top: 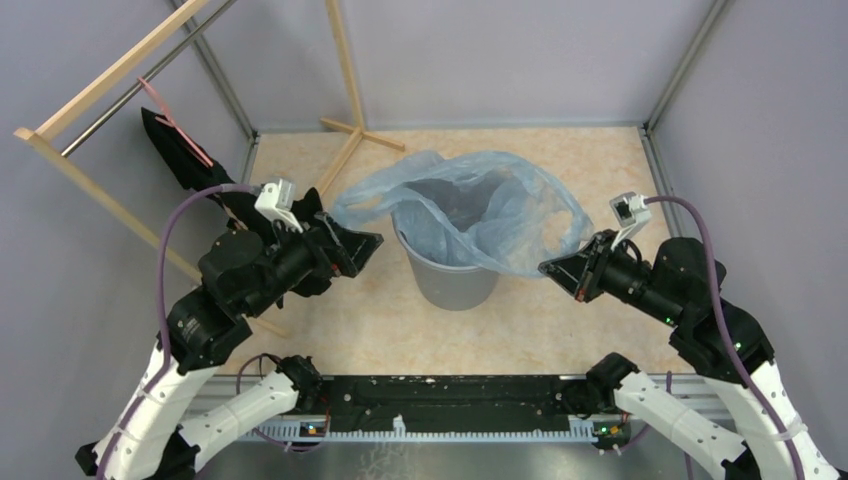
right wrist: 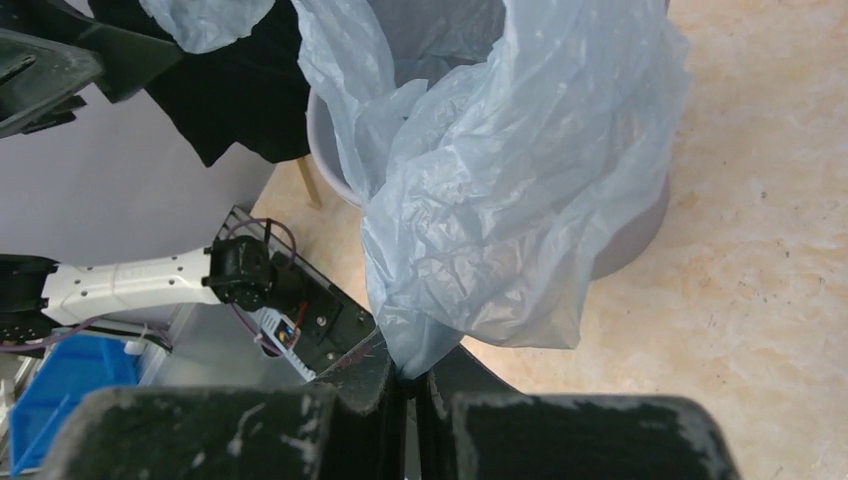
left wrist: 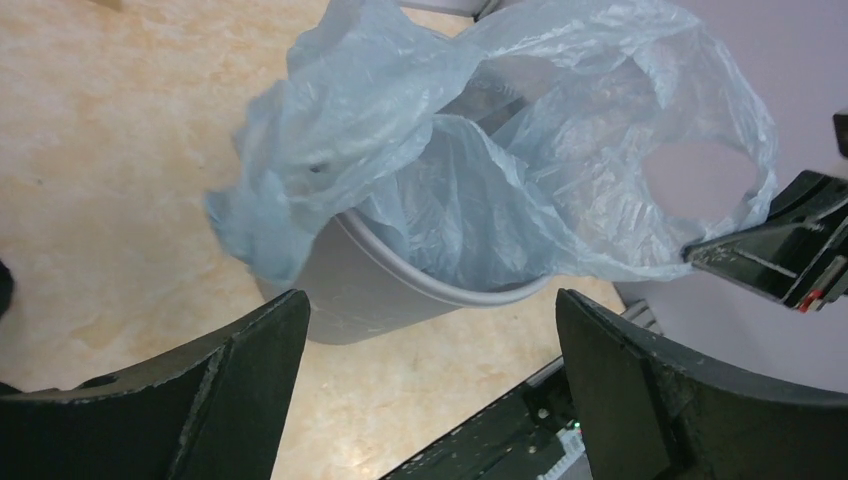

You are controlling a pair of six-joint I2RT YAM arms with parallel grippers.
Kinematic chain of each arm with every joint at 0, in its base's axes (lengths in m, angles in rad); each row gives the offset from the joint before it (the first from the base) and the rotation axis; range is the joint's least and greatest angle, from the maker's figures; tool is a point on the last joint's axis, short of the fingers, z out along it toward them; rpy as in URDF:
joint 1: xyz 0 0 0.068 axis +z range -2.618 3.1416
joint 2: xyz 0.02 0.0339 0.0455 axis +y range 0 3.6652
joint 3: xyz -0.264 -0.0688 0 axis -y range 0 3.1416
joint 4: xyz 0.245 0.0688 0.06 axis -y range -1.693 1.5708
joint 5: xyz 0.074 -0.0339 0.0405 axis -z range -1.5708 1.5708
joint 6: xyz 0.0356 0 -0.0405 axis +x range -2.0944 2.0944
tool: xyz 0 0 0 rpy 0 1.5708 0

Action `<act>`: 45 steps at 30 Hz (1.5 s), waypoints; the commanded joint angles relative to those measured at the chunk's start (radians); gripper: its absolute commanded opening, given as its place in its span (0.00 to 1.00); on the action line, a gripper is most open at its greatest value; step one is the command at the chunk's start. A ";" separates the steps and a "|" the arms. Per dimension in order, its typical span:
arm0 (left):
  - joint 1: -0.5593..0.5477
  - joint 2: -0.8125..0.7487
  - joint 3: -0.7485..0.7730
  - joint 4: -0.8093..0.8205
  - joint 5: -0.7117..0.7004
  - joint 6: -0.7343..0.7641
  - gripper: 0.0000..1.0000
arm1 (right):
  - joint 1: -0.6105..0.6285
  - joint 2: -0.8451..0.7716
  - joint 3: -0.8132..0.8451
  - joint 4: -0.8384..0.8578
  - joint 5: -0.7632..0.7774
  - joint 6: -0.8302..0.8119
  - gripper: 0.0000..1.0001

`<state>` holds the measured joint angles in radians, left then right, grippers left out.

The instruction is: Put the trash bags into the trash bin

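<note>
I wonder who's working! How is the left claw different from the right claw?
The left gripper is open wide and holds nothing; the right gripper is shut, pinching the edge of the trash bag. The left one sits apart from the bag; the right one touches it. Both are black and point toward the trash bin.

Trash bag (top: 520,212): thin, translucent pale-blue film, heavily wrinkled, mouth open, draped inside and over the rim of the trash bin (top: 455,285). One bag edge is stretched beyond the rim on the right. Trash bin: round, grey, smooth-walled, upright on the surface (top: 560,330).
</note>
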<state>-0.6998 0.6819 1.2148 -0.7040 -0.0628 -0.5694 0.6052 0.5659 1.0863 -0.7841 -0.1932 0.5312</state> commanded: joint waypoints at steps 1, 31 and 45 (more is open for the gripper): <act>0.003 0.010 -0.044 0.146 0.016 -0.146 0.99 | -0.007 -0.011 -0.007 0.075 -0.026 -0.002 0.00; 0.005 0.141 -0.184 0.513 -0.286 -0.256 0.38 | -0.005 -0.047 -0.075 0.121 -0.071 0.051 0.00; 0.005 0.068 -0.135 0.115 0.012 0.029 0.00 | -0.006 -0.068 -0.077 -0.018 0.149 0.039 0.00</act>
<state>-0.6998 0.7845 1.0481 -0.4366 -0.2031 -0.6521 0.6052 0.5167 1.0084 -0.7677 -0.1638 0.5671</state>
